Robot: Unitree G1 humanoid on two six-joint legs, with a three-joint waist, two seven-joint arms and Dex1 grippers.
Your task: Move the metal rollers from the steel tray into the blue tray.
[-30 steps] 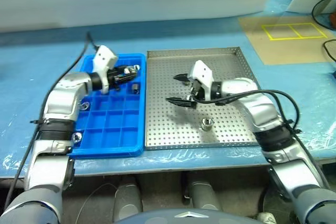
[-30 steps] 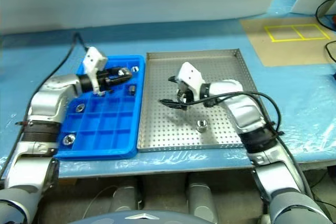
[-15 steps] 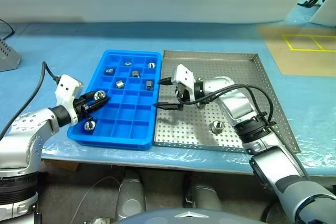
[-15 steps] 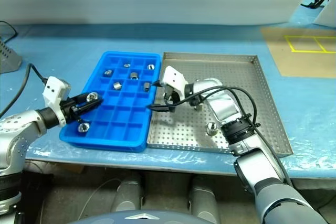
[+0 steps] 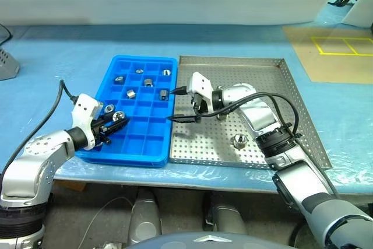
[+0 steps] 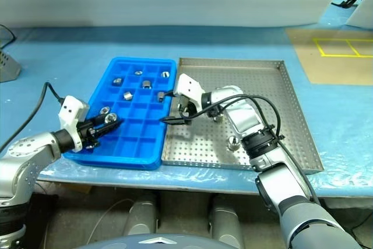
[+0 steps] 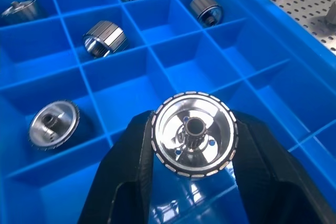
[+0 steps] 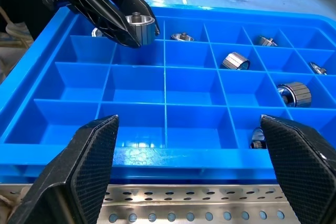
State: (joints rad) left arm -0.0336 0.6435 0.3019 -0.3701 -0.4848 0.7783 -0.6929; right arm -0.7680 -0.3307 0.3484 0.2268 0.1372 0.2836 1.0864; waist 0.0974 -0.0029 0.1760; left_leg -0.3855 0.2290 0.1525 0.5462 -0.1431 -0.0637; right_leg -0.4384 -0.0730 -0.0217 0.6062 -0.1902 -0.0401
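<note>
The left gripper (image 7: 193, 153) is clamped on a roller (image 7: 195, 134) and holds it above the near left cells of the blue tray (image 5: 137, 141), where other rollers (image 5: 131, 93) already lie in separate cells. The right gripper (image 5: 182, 104) hangs with its fingers spread wide and empty over the seam between the blue tray and the steel tray (image 5: 303, 109). One roller (image 5: 238, 140) stands on the steel tray's perforated floor, near its front rim.
</note>
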